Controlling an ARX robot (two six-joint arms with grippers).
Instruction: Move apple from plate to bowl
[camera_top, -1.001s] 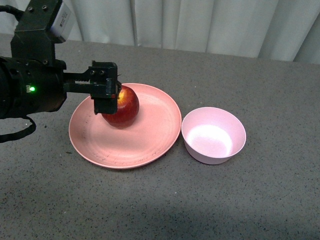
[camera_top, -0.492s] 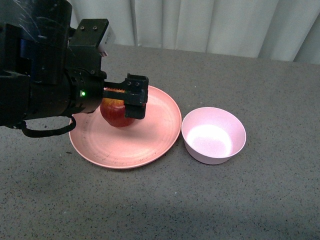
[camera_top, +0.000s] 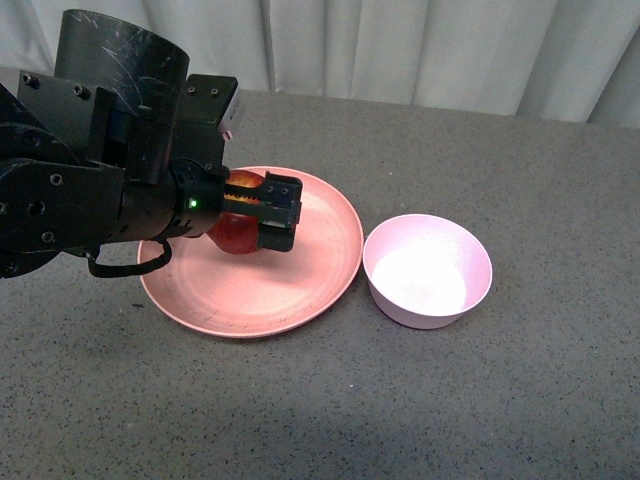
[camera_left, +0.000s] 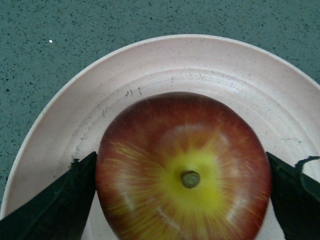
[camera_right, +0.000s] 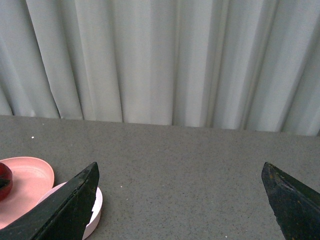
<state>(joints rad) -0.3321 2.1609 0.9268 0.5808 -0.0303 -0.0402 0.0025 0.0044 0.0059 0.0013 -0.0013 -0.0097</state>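
The dark-red apple (camera_top: 232, 236) sits on the salmon-pink plate (camera_top: 320, 250), mostly hidden by my left arm in the front view. My left gripper (camera_top: 256, 208) is open and low over the apple, with one finger on each side of it. In the left wrist view the apple (camera_left: 185, 170) shows its yellow patch and stem, between the two dark fingers (camera_left: 55, 200) on the plate (camera_left: 200, 60). The pale pink bowl (camera_top: 427, 270) stands empty just right of the plate. My right gripper (camera_right: 180, 210) is open and empty over bare table, out of the front view.
The grey speckled table (camera_top: 450, 400) runs back to a white curtain (camera_top: 400, 50). The right wrist view shows a sliver of the bowl (camera_right: 96, 210), the plate's edge (camera_right: 25, 182) and the curtain (camera_right: 165, 60).
My left arm has swung right and come down over the apple, so its fingers now straddle it. The apple, plate and bowl have not moved.
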